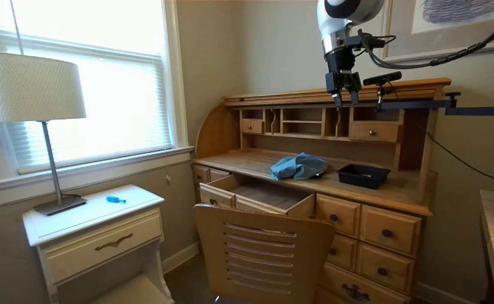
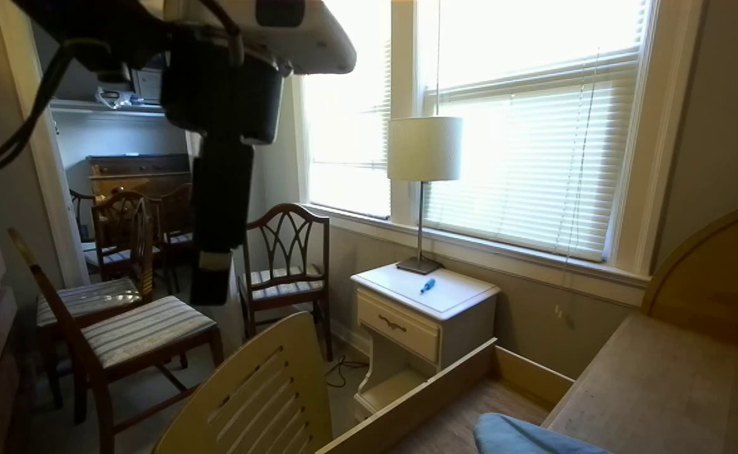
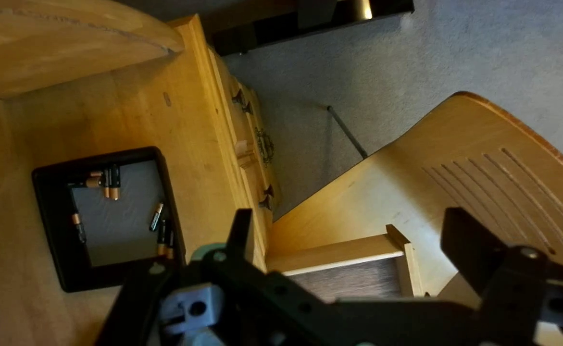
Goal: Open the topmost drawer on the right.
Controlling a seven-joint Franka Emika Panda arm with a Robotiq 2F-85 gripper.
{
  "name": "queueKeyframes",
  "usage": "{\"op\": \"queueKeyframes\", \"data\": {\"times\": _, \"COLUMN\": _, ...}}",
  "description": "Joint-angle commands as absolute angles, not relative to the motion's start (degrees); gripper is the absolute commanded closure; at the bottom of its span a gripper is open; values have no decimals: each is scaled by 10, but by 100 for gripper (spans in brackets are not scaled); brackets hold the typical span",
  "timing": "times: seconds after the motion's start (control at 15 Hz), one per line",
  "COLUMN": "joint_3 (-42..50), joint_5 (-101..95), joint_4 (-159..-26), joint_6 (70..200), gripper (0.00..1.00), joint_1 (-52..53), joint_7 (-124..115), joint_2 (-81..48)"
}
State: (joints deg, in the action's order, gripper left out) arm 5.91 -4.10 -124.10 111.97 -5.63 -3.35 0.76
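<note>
The topmost drawer (image 1: 389,230) is at the upper right of the desk's right-hand stack. It has a raised honey-pine panel and one dark pull (image 1: 387,233), and its front sits flush. A similar panel (image 1: 338,214) with its own dark pull is beside it on the left. In the wrist view the drawer front (image 3: 227,91) shows edge-on below the desktop edge. My gripper (image 1: 346,100) hangs high above the desk, well apart from the drawer. In the wrist view my gripper (image 3: 348,216) has its fingers wide apart with nothing between them. Both fingers show in an exterior view (image 2: 211,277).
The wide middle drawer (image 1: 303,207) is pulled out, with a chair (image 1: 263,257) before it. A blue cloth (image 1: 299,166) and a black tray (image 1: 363,181) holding batteries lie on the desktop. A camera bar (image 1: 445,105) is beside the arm. A cream-white nightstand (image 1: 103,249) stands left.
</note>
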Motion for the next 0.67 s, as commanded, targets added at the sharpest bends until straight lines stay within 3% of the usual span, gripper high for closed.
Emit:
{"op": "queueKeyframes", "data": {"times": 0.0, "joint_3": 50, "joint_5": -82, "joint_4": -1288, "joint_6": 1200, "gripper": 0, "joint_1": -49, "joint_7": -56, "joint_2": -5}}
{"op": "queueKeyframes", "data": {"times": 0.6, "joint_3": 37, "joint_5": -84, "joint_4": -1319, "joint_6": 1250, "gripper": 0, "joint_1": -31, "joint_7": -47, "joint_2": -55}}
